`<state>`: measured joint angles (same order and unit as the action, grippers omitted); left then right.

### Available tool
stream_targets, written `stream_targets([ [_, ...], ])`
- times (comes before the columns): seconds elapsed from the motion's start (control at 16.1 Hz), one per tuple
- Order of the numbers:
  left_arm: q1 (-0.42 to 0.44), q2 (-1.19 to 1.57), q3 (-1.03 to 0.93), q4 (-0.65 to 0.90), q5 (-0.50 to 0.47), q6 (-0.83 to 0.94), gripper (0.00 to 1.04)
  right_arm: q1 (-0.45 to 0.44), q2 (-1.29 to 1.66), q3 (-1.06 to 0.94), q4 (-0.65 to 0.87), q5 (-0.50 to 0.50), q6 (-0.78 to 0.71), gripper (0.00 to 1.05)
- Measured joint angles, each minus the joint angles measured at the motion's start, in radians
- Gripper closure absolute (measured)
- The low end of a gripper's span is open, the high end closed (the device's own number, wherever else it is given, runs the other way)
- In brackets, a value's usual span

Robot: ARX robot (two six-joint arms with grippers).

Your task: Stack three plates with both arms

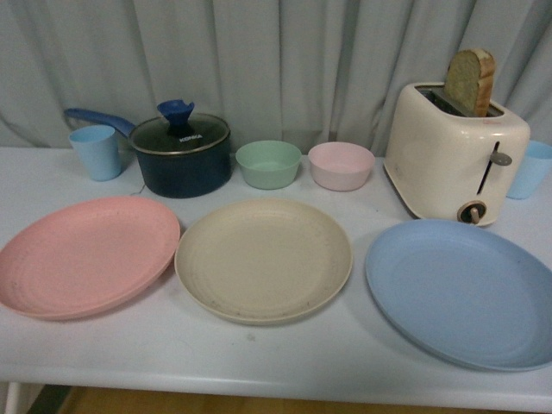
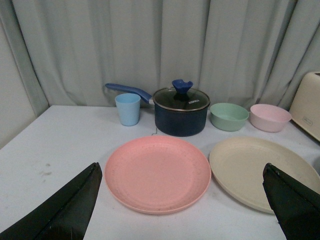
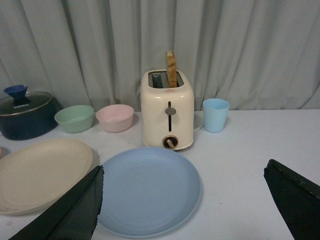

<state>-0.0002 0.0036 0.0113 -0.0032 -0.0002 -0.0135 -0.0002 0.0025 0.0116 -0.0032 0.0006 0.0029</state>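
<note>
Pink plate (image 1: 86, 254), cream plate (image 1: 263, 259) and light blue plate (image 1: 461, 289) are laid unstacked in a row, left to right, on the white desk (image 1: 259, 358). Left fingers (image 2: 70, 210) and right fingers (image 3: 75, 210) are held wide apart, gripping nothing.

Plates: the pink plate (image 1: 86, 254), beige plate (image 1: 263, 259) and blue plate (image 1: 461, 293) are matt and plastic-looking. Pink and beige are finely speckled, with faint concentric ridges.
Small ware: the green bowl (image 1: 268, 164), pink bowl (image 1: 341, 166) and blue cup (image 1: 97, 151) share the same matt finish.
Cookware: the saucepan (image 1: 183, 172) has a dark, glossy body. Its lid (image 1: 179, 135) is clear glass with a metal rim.
Appliance: the toaster (image 1: 453, 155) has a cream shell, smooth and glossy.
Food: the bread slice (image 1: 472, 82) has a rough crust.
Backdrop: the curtain (image 1: 302, 60) is grey matt cloth.
Support: the surface (image 1: 259, 354) is white, smooth, with a low sheen.
</note>
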Motion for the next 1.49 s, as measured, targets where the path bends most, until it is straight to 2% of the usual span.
stream_targets([
  [1.12,0.0,0.0,0.0,0.0,0.0,0.0,0.07,0.0,0.0,0.0,0.0,0.0,0.0,0.06],
  [1.24,-0.053,0.204,0.124,-0.252,-0.151,-0.113,0.07,0.0,0.0,0.0,-0.001,0.0,0.0,0.06],
  [1.37,-0.021,0.434,0.206,-0.164,-0.134,-0.138,0.07,0.0,0.0,0.0,-0.001,0.0,-0.001,0.06],
  [1.49,-0.006,0.703,0.259,-0.001,-0.089,-0.124,0.07,0.0,0.0,0.0,0.0,0.0,-0.001,0.06],
])
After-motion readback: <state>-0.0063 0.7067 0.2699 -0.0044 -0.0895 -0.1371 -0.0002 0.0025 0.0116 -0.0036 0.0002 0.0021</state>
